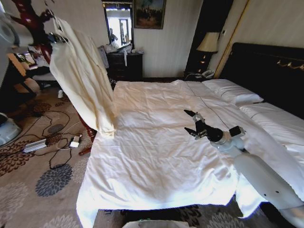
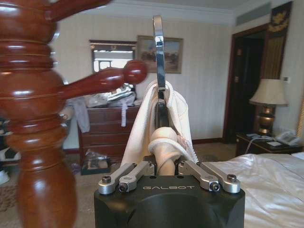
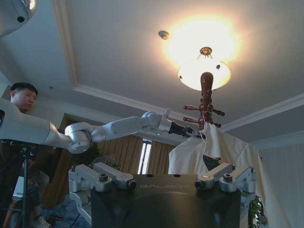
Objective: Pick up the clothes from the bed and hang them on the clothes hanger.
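The left gripper (image 2: 167,142) gripped the clothes hanger with the white garment (image 1: 83,76) on it, raised beside the wooden coat stand (image 2: 33,118). The right gripper (image 1: 191,122) hovered over the bed (image 1: 152,156), fingers released.

Reaches high and far out to the left with the left arm, elbow slightly bent, forearm rising gently toward the wrist. Pinches with the left gripper (image 2: 165,161), side links drawn in toward the middle, clamped on the neck of the clothes hanger (image 2: 158,52). Extends the right arm low and forward, forearm angled inward. Presents the right gripper (image 1: 187,121) spread wide, holding nothing.
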